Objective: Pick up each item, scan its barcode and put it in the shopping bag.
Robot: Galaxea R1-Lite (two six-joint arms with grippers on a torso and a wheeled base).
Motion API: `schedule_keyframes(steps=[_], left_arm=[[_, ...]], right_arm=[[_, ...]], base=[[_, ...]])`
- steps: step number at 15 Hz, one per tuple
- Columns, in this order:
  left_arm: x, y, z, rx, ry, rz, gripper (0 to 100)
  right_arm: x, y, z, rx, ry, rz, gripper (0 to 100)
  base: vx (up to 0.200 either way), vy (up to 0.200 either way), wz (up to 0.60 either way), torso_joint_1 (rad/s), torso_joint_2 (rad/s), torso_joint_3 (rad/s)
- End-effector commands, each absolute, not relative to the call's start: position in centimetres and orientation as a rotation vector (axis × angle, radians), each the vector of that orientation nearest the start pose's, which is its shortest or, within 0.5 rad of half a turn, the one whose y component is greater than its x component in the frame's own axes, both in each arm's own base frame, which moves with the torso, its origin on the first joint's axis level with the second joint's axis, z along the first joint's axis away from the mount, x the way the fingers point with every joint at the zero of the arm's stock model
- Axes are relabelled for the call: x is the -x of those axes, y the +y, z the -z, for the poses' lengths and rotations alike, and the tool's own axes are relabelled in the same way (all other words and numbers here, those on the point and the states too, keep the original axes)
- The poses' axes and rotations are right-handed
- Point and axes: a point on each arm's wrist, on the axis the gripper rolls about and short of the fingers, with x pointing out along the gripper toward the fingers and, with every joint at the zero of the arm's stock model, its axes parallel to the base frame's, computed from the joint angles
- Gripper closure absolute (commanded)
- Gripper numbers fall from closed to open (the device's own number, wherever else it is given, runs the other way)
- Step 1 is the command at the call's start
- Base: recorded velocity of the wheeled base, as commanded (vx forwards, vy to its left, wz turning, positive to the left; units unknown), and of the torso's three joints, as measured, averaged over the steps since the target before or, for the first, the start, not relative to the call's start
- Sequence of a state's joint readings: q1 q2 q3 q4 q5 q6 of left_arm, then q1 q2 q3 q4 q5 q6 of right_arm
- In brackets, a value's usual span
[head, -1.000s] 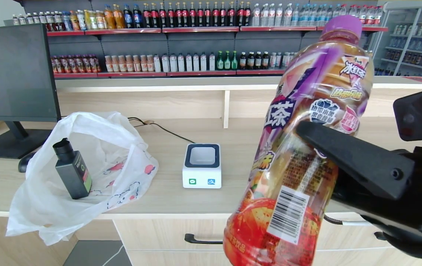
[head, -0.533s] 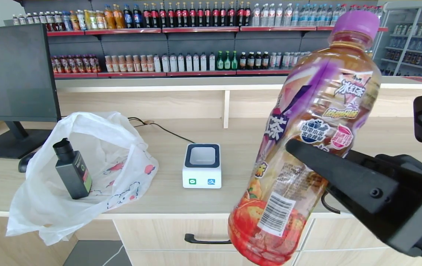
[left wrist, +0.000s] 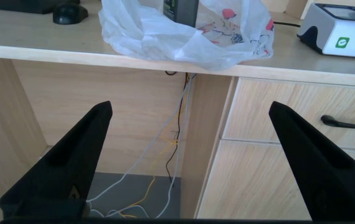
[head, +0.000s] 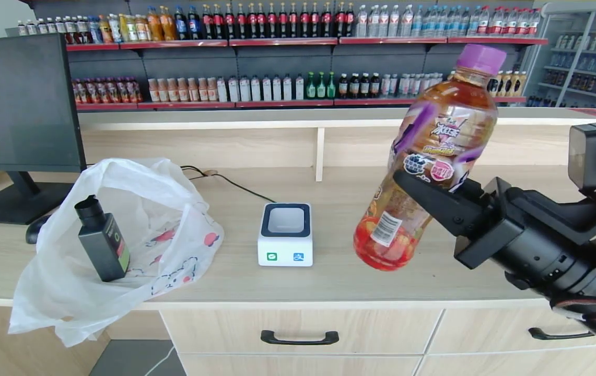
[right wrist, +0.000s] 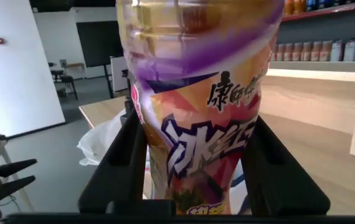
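Tea bottle [head: 430, 156], scanner [head: 285, 236], bag [head: 62, 292]: one each

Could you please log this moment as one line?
right gripper: shut on purple-capped plastic tea bottle, right of white scanner box | left gripper: open, in front of wooden counter

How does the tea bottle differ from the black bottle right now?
The tea bottle is clear, round, purple-capped; the black bottle is opaque and boxy. The tea bottle hangs tilted in the right tool; the black bottle stands upright in the shopping bag. Both are capped.
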State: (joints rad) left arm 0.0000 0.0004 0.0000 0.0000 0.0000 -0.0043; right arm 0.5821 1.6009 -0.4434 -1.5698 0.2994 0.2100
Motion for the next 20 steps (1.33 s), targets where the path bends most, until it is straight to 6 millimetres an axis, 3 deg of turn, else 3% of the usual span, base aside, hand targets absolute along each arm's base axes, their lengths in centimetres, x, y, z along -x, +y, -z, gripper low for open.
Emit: schedule_keyframes(steps=[1,2,5,7,15,20], left_arm=[[2.3,0.0,-7.5,0.005,0.0,0.0,0],[2.3,0.0,-7.5,0.005,0.0,0.0,0],[2.3,0.0,-7.5,0.005,0.0,0.0,0],[2.3,0.0,-7.5,0.005,0.0,0.0,0],[2.3,0.0,-7.5,0.006,0.0,0.0,0],[2.3,0.0,-7.5,0.006,0.0,0.0,0]], right_arm=[[-22.4,12.8,-20.2,-0.163,-0.336,-0.791,100],[-23.0,12.3,-19.9,-0.083,-0.355,-0.74,100],[-24.0,11.0,-17.9,-0.079,-0.275,-0.56,100],[-25.4,11.0,-18.8,-0.096,-0.318,-0.531,100],[-27.1,9.6,-18.2,-0.086,-0.305,-0.462,100],[-27.2,9.4,-18.9,-0.091,-0.332,-0.453,100]], base=[[0.0,0.0,0.0,0.0,0.0,0.0],[0.0,0.0,0.0,0.0,0.0,0.0],[0.0,0.0,0.0,0.0,0.0,0.0],[-0.1,0.0,0.0,0.006,0.0,-0.001],[-0.025,0.0,0.0,0.0,0.0,0.001],[0.0,0.2,0.0,0.004,0.0,0.004]])
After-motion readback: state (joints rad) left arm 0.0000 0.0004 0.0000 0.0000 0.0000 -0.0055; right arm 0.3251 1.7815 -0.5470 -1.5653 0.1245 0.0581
